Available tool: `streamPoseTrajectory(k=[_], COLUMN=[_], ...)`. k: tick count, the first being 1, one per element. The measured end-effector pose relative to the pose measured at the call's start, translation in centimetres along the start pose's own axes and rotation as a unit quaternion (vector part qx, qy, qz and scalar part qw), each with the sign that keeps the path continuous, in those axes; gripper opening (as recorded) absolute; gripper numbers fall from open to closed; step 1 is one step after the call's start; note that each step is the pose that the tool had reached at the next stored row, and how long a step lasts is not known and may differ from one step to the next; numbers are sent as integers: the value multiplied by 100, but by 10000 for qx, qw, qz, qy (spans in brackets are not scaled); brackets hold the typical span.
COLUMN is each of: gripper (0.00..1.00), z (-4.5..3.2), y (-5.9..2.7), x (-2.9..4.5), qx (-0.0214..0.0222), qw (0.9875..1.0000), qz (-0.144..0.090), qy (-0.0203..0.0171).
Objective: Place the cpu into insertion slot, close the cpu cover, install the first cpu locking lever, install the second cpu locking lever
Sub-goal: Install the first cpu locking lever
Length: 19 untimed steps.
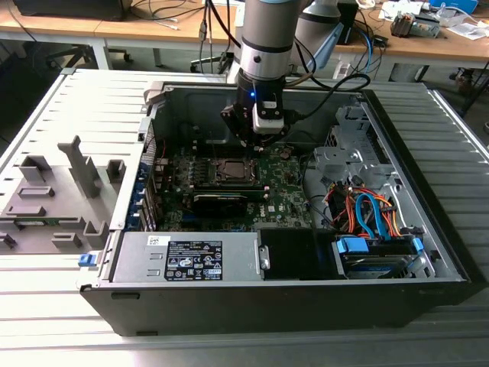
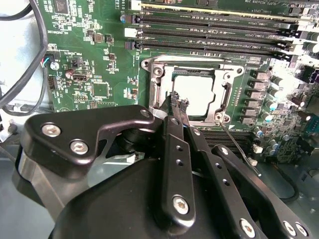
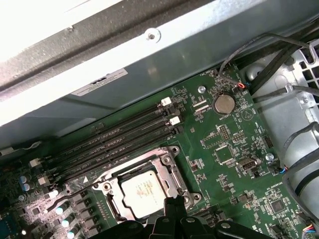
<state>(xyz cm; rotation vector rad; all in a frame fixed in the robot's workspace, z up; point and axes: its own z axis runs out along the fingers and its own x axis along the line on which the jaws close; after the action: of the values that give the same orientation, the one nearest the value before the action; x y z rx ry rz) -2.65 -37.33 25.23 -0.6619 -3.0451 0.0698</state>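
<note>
Case [image 1: 290, 310] of a desktop computer lies open on its side, with the insertion slot [image 1: 217, 173] near the middle of the green motherboard [image 1: 286, 195]. Arm [image 1: 267, 38] stands over the slot, a bit toward the case's far wall in the exterior view. Power supply box [image 1: 187, 256] is well apart from the slot, along the near wall. Black graphics card [image 1: 220, 200] sits just beside the slot, between it and the power supply.

Gripper [image 2: 178, 102] hangs over the slot's edge. Its fingertips are pressed together with nothing seen between them, and I can't tell if they touch the frame. Memory slots [image 2: 214, 30] run just beside the insertion slot.

The cpu cover [image 2: 227, 94] lies flat on the slot. The cpu [image 2: 197, 89] sits in the slot, pale face showing through the cover's window. Thin lever rod [image 2: 234, 144] sticks out at a slant from a slot corner. Coin battery [image 3: 224, 103] is well apart from the slot, past the memory slot ends.
</note>
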Motion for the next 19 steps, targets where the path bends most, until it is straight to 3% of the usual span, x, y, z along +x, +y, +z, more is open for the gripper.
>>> streamPoseTrajectory(k=[19], gripper=[11], z=[0], y=[0], x=[0], qx=[2], qw=[9999], qz=[-167], qy=[-8])
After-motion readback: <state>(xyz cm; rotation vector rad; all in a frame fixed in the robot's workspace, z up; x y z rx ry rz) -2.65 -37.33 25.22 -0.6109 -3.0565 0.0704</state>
